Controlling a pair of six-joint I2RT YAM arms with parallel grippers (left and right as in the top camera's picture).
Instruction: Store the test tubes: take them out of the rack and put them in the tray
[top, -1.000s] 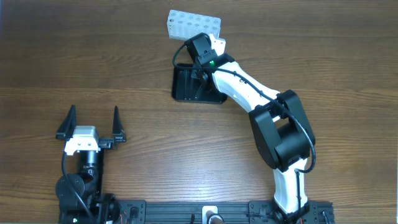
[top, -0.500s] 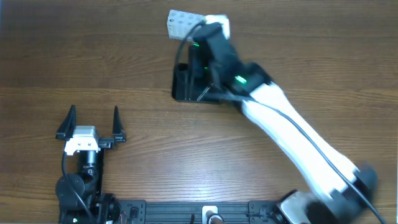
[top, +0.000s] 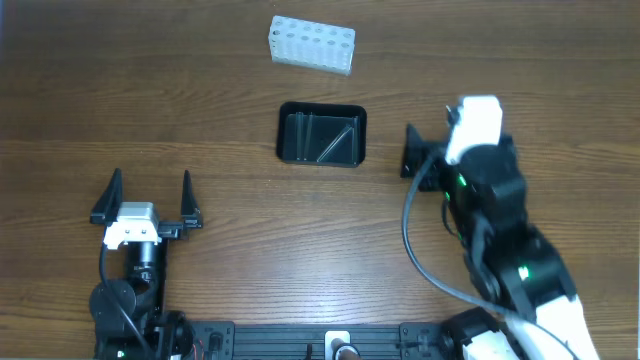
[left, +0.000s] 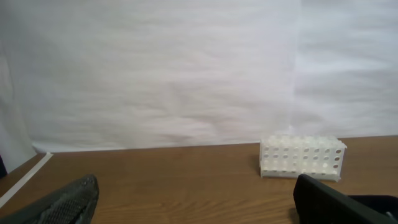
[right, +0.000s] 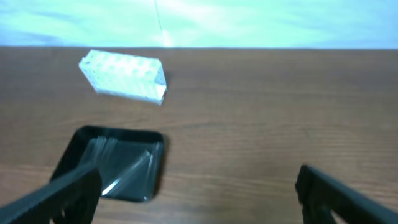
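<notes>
Not much else around: a wooden table (top: 200, 100) and a white backdrop (left: 155, 74) behind its far edge. Going by the top view, the black tray (top: 322, 135) sits mid-table with the white rack (top: 311, 45) just past it at 12 o'clock, a bit apart. Clear test tubes (top: 335, 145) lie flat in the tray, one of them diagonal. Can't tell if any are in the rack.

The right gripper (right: 198, 199) hangs near the tray's right side, so the tray is at about 9 o'clock from it and the rack at 10. Its jaws are spread wide and hold nothing. That arm is folded back toward its base.

The left gripper (top: 147, 190) is raised by its own base, jaws spread wide too and empty-handed, with the tray well apart at roughly 2 o'clock.
</notes>
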